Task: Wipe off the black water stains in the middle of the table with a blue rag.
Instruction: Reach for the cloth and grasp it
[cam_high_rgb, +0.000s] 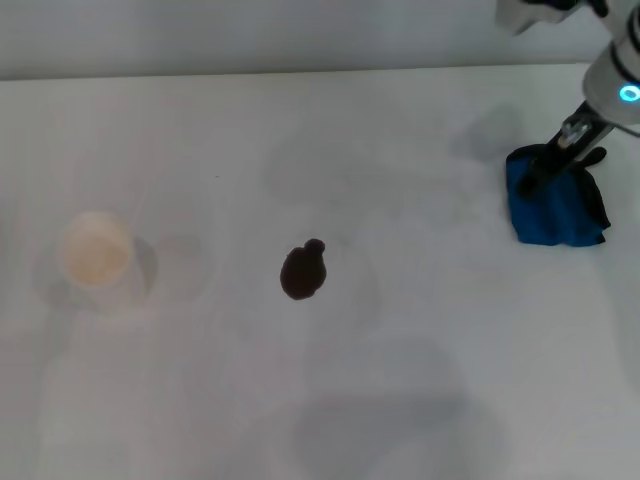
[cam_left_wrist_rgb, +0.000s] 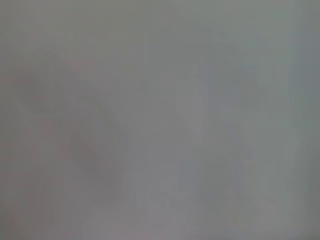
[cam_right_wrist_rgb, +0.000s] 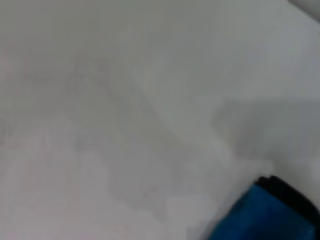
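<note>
The right gripper (cam_high_rgb: 545, 165) is open over the blue rag (cam_high_rgb: 555, 205). The stain (cam_high_rgb: 303, 272) lies well to its left; the rag should be kept flat on the table (cam_high_rgb: 400, 400).

Table (cam_high_rgb: 400, 400) matt white, smooth; blue rag (cam_high_rgb: 553, 205) soft cloth; cup (cam_high_rgb: 94, 252) paper.

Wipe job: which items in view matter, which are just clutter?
In the job:
- blue rag, far right side, right end effector over it
- black water stains, one dark blot mid-table
- table

Just lying about:
- white paper cup, left of the blot
</note>
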